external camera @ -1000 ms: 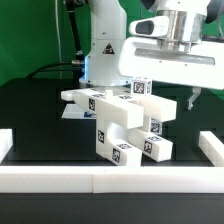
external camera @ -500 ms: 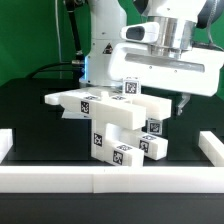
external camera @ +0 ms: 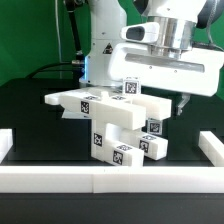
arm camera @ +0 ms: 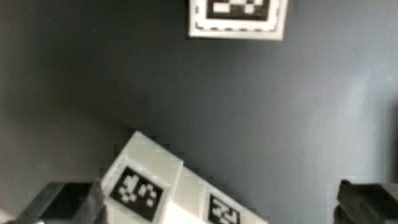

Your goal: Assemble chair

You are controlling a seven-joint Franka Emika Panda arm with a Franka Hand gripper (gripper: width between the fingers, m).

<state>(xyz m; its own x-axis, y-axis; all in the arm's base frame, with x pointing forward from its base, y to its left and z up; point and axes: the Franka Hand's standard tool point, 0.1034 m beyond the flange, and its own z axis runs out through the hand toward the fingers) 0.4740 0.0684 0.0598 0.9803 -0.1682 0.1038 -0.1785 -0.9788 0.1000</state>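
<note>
Since a second ago the arm has swung toward the exterior view's left and the chair now stands mid-table, largely joined into one blocky cluster, while the gripper hangs released beside it, holding nothing.

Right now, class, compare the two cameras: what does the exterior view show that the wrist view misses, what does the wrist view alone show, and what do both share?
Only the exterior view shows the whole stacked chair, the white border rail in front and the robot arm's body.

Only the wrist view shows square marker tags up close against the dark table, two of them framed between the open tool's fingertips.

Both share the dark tabletop and tagged white chair pieces; which piece the wrist view catches cannot be told.
</note>
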